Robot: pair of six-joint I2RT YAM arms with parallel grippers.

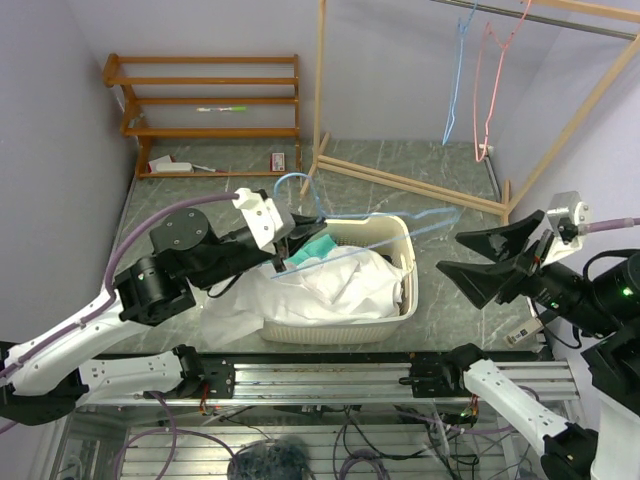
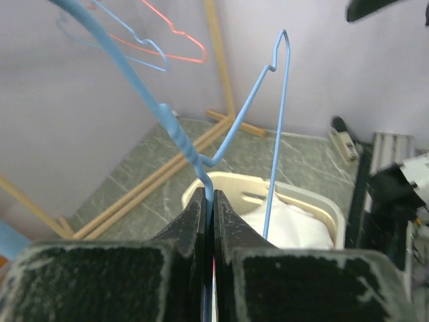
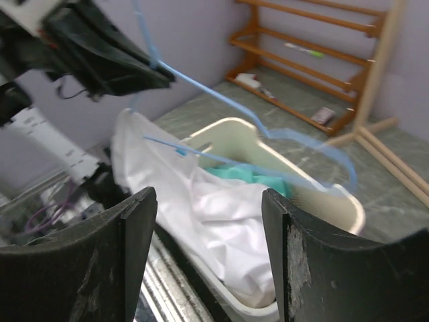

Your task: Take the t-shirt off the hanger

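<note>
My left gripper [image 1: 290, 228] is shut on the neck of a blue wire hanger [image 1: 385, 222] and holds it over a cream basket [image 1: 404, 243]. In the left wrist view the jaws pinch the hanger [image 2: 179, 136] just below its twisted neck. A white t-shirt [image 1: 330, 290] lies crumpled in the basket and spills over its left rim. In the right wrist view the t-shirt [image 3: 221, 231] hangs below the hanger [image 3: 221, 100]; its top left edge reaches close to the hanger's end, and I cannot tell if they touch. My right gripper [image 1: 478, 256] stands open right of the basket, holding nothing.
A teal cloth [image 1: 315, 250] lies in the basket under the hanger. A wooden clothes rack [image 1: 410, 180] stands behind, with a pink hanger [image 1: 490, 90] and a blue hanger [image 1: 457, 75] on its rail. A wooden shelf [image 1: 210, 100] is at back left. A metal rail [image 1: 320, 378] runs along the near edge.
</note>
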